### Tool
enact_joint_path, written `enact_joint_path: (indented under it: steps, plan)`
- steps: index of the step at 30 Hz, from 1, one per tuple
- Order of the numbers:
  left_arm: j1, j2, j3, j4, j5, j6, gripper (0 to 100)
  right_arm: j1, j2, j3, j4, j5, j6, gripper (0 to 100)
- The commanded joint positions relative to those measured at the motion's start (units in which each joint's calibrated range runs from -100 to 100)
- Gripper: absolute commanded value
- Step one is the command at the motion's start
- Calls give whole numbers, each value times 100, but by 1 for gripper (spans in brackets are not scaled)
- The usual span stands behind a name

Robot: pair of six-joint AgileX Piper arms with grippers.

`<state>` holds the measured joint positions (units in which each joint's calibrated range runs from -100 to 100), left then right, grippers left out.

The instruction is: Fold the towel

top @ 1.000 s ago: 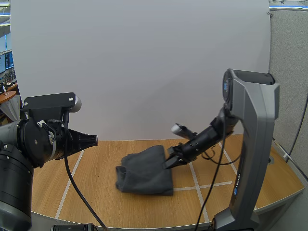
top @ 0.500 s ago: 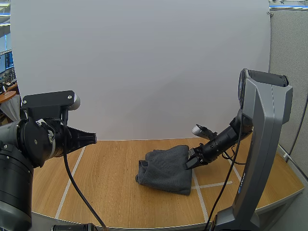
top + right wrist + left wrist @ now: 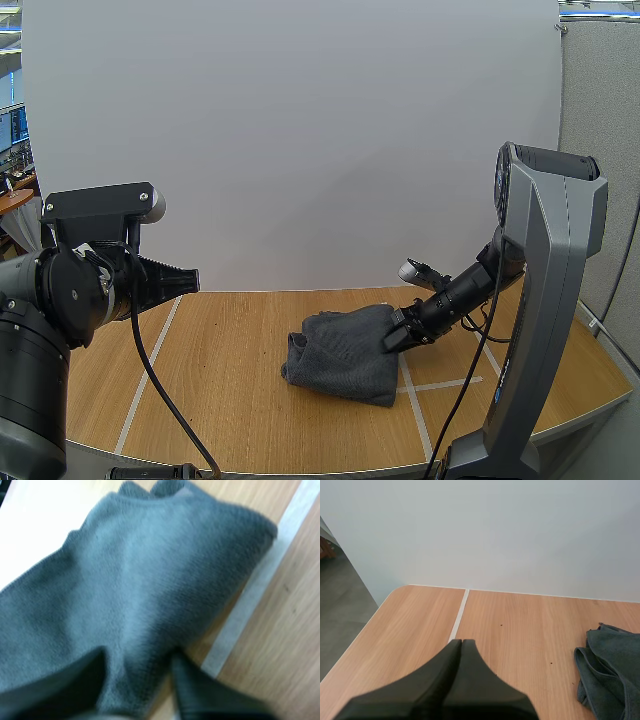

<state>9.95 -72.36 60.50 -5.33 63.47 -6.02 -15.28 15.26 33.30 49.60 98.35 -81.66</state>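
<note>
On the left, my left gripper (image 3: 192, 279) hangs raised over the left side of the wooden table (image 3: 220, 390), its two black fingers pressed together into one dark wedge that holds nothing. In its own wrist view the left gripper (image 3: 462, 642) points along the tabletop beside a pale line (image 3: 458, 617) that runs toward the table's far edge, and the towel (image 3: 612, 670) lies well apart from it, off toward the other arm.

Right of the table's middle lies the dark grey towel (image 3: 345, 352), a loosely doubled heap flat on the wood. Its left end bunches into a thick rolled fold, and its right side reaches a second pale line.

On the right, my right arm (image 3: 540, 300) bends down from its grey upright, and my right gripper (image 3: 393, 340) meets the towel's upper right edge. The right wrist view shows the two fingers (image 3: 200, 695) standing on either side of a thick fold of the towel (image 3: 140, 580), the cloth lying between them. The rest of the fabric spreads away from the tips, with one rounded corner lying against the pale line (image 3: 255, 600) on the wood.
</note>
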Motion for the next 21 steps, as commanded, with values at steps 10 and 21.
enact_joint_path:
  steps: [10, 21]
  plan:
    - [2, -38, 21, 779, -119, -61, 0, -68, -2222, -25, -65, 165, 133, 100]
    - [2, 64, 21, 1636, -57, 153, 0, -119, -3777, -25, -260, 165, 646, 33]
